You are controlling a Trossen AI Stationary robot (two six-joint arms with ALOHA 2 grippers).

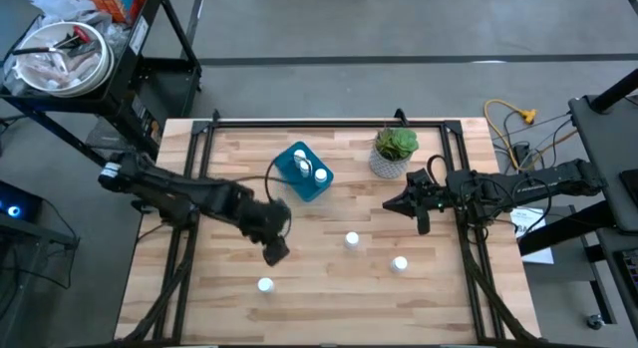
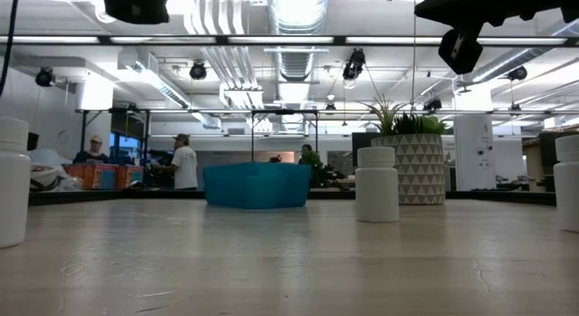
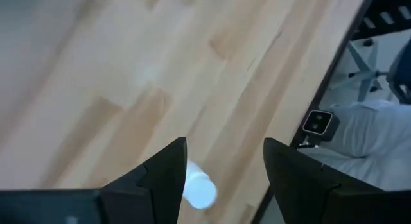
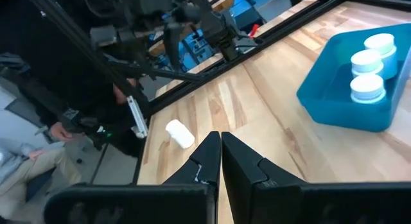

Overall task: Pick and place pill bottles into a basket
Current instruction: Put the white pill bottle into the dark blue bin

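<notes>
Three white pill bottles stand upright on the wooden table. Three more stand in the blue basket, seen in the right wrist view. My left gripper is open and empty, high above the near-left bottle, which shows partly behind one finger. My right gripper is shut and empty, raised over the table's right half, pointing toward the basket.
A white pot with a green plant stands right of the basket near the far edge. In the low view the basket, the pot and bottles stand on the table. People show beyond the table.
</notes>
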